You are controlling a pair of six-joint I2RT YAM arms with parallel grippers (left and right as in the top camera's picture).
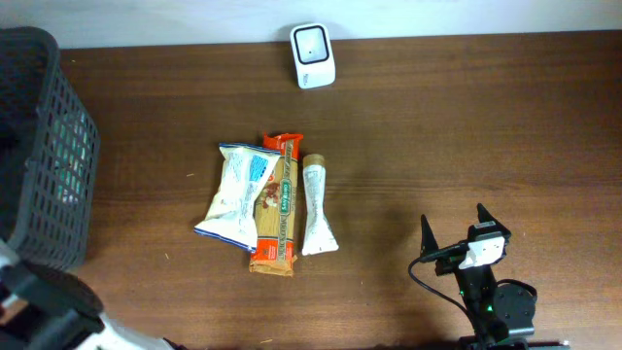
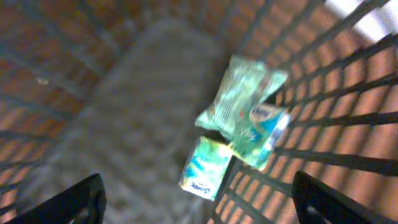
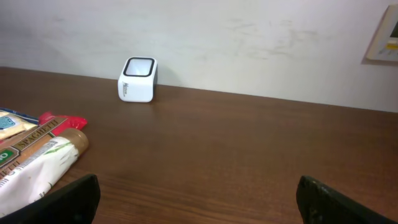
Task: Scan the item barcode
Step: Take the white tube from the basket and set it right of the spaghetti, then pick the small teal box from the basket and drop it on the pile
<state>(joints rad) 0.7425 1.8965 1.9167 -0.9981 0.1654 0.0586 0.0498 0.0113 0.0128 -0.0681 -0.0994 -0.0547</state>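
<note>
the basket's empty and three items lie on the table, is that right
Not quite: the basket isn't empty. The left wrist view shows a few packets lying inside it. The rest holds: in the overhead view three items lie on the table, a bag, a spaghetti pack and a tube.

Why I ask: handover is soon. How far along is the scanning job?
Not done yet: green packets lie in the basket. In hand: nothing; the left claw hangs open over them, the right claw is open too. Left: the blue-white bag, spaghetti pack and white tube lie on the table, short of the scanner.
</note>
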